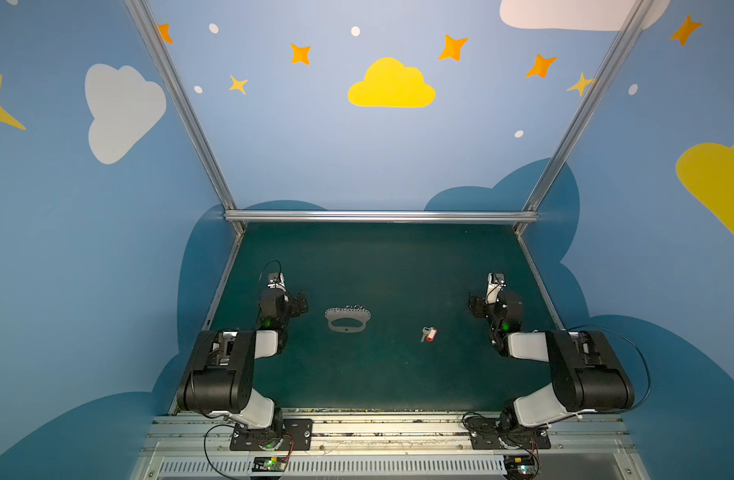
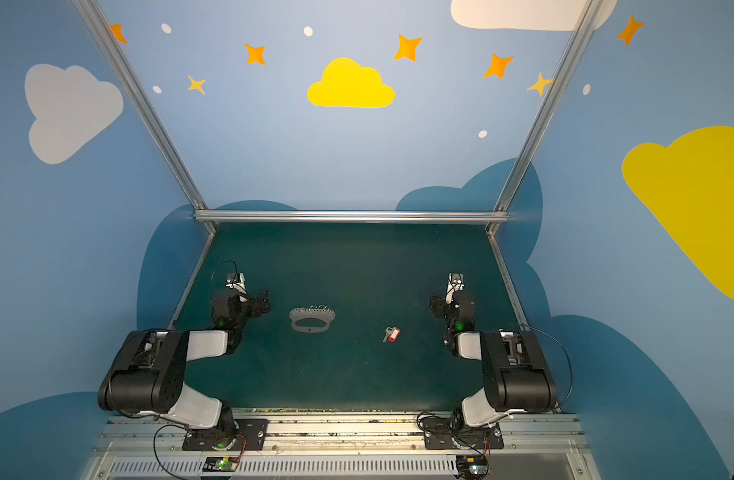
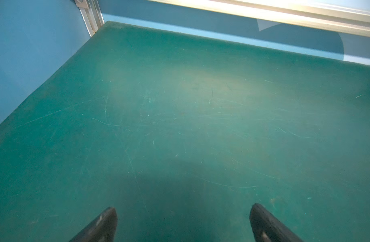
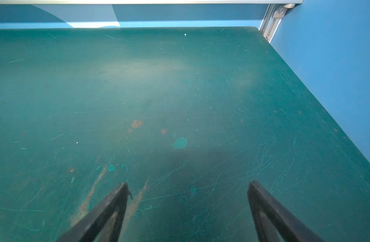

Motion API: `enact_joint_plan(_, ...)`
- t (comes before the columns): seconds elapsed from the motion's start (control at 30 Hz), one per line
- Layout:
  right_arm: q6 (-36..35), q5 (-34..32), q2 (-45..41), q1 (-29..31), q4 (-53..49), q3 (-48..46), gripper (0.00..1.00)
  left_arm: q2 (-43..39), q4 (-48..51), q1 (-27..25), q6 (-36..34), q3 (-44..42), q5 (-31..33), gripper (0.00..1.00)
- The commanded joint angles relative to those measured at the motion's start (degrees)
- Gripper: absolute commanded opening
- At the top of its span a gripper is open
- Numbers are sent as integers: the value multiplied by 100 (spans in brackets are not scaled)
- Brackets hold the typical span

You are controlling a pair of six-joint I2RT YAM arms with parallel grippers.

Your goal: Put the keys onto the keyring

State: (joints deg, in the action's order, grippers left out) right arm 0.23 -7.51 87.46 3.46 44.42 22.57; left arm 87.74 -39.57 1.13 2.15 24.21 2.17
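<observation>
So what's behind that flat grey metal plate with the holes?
Small silver wire rings lie along the far edge of the flat grey holed plate, bunched together. They are too small to tell whether they hook through its holes. Beyond them, just green mat.

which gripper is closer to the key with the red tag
Right. The right gripper sits open just right of the keys and slightly farther back; the left gripper is open far left, beyond the grey plate.

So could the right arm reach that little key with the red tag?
Probably yes. The key with red tag lies in the open on the green mat, nothing between it and the right gripper, whose jaws stand open and empty.
</observation>
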Motion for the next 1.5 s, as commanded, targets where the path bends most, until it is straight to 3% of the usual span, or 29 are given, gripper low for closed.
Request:
enact_joint_plan(0.0, 61, -48, -115, 26, 67, 75, 90, -104, 54, 17, -42, 135, -24, 100)
enact_joint_plan(0.8, 82, -30, -131, 14, 78, 64, 90, -117, 46, 64, -4, 129, -103, 100)
enact_joint_plan(0.87, 132, -408, -234, 59, 185, 101, 90, -166, -3, 58, 188, 146, 101, 100)
enact_joint_plan(0.9, 214, -623, -511, 78, -567, 337, 90, -279, 205, 55, 323, 287, 422, 100)
enact_joint_plan(0.97, 373, -810, -1007, 98, -2249, 978, 90, -674, 1565, 64, 401, 796, 792, 100)
enact_joint_plan(1.03, 1158, -866, -1380, 47, -3183, 1442, 90, -1018, 1921, 75, 625, 967, 1043, 100)
enact_joint_plan(1.1, 2188, -721, -1656, -15, -3966, 1837, 90, -1462, 2044, 128, 1578, 1048, 1085, 100)
enact_joint_plan(1.17, 3715, -490, -1883, -189, -5110, 2171, 96, -1891, 2738, 268, 3312, 1258, 1130, 100)
enact_joint_plan(1.2, 3928, -9, -1932, -305, -5198, 2179, 96, -1991, 3067, 346, 4010, 1353, 1020, 100)
enact_joint_plan(1.27, 3972, 1344, -1958, -484, -5020, 2066, 94, -1948, 3474, 512, 4678, 1529, 118, 100)
enact_joint_plan(1.37, 3747, 2610, -1882, -236, -4958, 1895, 80, -1625, 3874, 419, 4027, 1899, -1792, 88)
enact_joint_plan(1.43, 3550, 2716, -1807, 189, -5420, 1922, 71, -1420, 4271, 86, 4086, 2000, -2214, 83)
enact_joint_plan(1.47, 3443, 2647, -1764, 420, -5711, 1951, 65, -1320, 4347, -111, 4023, 2000, -2504, 75)
